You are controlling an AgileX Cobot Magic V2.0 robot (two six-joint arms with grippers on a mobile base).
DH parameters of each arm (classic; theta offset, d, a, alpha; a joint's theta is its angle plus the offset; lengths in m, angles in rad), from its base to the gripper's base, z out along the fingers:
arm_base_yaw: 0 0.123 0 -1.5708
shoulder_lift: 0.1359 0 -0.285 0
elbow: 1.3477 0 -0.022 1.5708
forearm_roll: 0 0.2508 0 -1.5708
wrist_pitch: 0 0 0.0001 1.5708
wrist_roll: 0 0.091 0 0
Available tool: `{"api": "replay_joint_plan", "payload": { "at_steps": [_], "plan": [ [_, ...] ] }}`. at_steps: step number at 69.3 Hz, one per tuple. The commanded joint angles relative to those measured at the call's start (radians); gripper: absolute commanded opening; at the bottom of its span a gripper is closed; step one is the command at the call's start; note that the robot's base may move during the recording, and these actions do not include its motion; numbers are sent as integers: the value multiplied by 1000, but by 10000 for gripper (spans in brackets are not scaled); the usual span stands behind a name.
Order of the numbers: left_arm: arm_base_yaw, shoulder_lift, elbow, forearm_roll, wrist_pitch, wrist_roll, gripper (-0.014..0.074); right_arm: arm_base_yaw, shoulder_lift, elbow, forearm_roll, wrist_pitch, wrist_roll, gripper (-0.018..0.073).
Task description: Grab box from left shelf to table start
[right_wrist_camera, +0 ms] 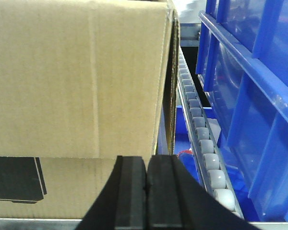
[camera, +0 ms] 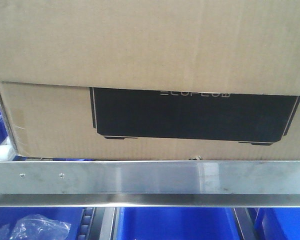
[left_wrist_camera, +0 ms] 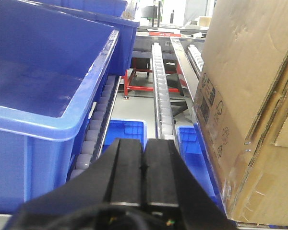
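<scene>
Front-facing view: box [camera: 50, 120] on left shelf [camera: 150, 180]; left pincer [left_wrist_camera: 144, 152], right pincer [right_wrist_camera: 147, 166] pressed together.

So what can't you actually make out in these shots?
Front view: pale lettering on the large brown cardboard box, upper half covered by overhanging cardboard.
Front view: the box's right end, cut off by the picture edge.
Left wrist view: small printed symbols on the box's side, too small to read.
Front view: blue plastic bins under the silver metal rail, cut off by the bottom edge.
</scene>
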Motion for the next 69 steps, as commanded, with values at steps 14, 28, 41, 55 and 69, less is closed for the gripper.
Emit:
{"api": "replay_joint_plan", "payload": {
  "at_steps": [14, 28, 41, 55, 69],
  "plan": [
    [0, -19, -3, 1, -80, -7, -94, 0, -10, 0, -1, -89, -8, 49],
    [0, -19, -3, -19, -107, -7, -94, 0, -10, 0, -1, -89, -8, 49],
    [0, -19, -4, -37, -253, -7, -93, 0, -10, 0, -1, -89, -8, 49],
    [0, 12, -119, -8, -298, -7, -93, 0, -10, 0, -1, -109, -8, 49],
    [-8, 181, -400, 124, -96, -7, -86, 0, -10, 0, -1, -115, -8, 49]
  ]
}}
